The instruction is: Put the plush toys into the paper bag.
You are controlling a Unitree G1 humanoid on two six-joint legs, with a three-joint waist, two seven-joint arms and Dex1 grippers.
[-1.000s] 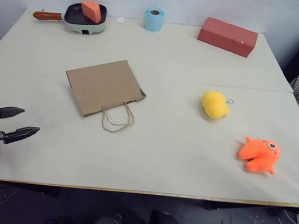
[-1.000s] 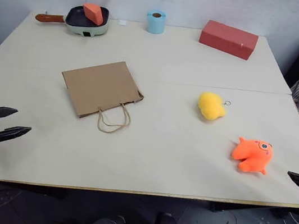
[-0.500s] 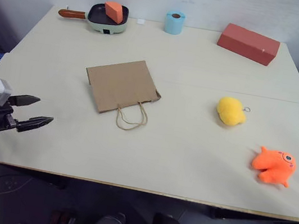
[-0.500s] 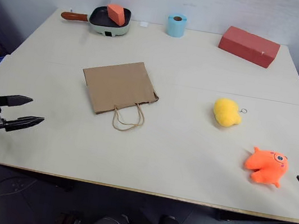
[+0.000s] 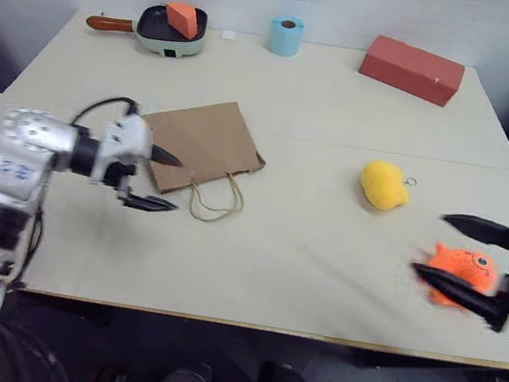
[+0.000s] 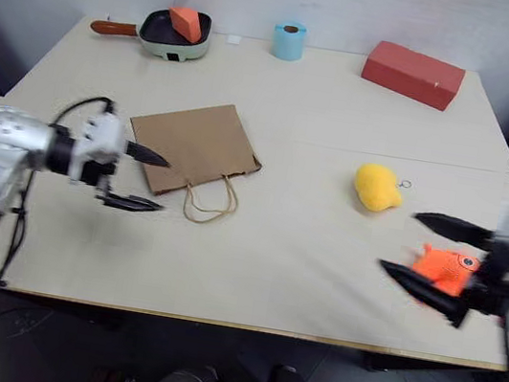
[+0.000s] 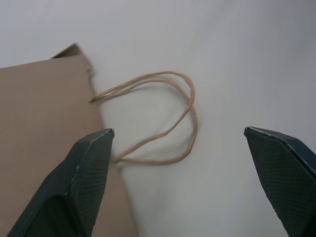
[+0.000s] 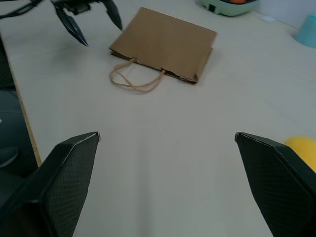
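Plush toys: rounded yellow toy (image 5: 382, 184), orange animal toy (image 5: 459, 273) both on beige table (image 5: 328, 96) | brown kraft paper bag (image 5: 202, 144) flat, empty | left gripper (image 5: 157, 178) jaws spread near handles; right gripper (image 5: 465, 255) spread beside orange toy | nothing bagged

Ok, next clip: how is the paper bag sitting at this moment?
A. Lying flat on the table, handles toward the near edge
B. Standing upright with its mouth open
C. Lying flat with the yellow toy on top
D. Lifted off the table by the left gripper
A: the paper bag lies flat on the table, its twine handles trailing toward the near edge, while the open left gripper hovers beside it and the yellow plush toy sits apart.
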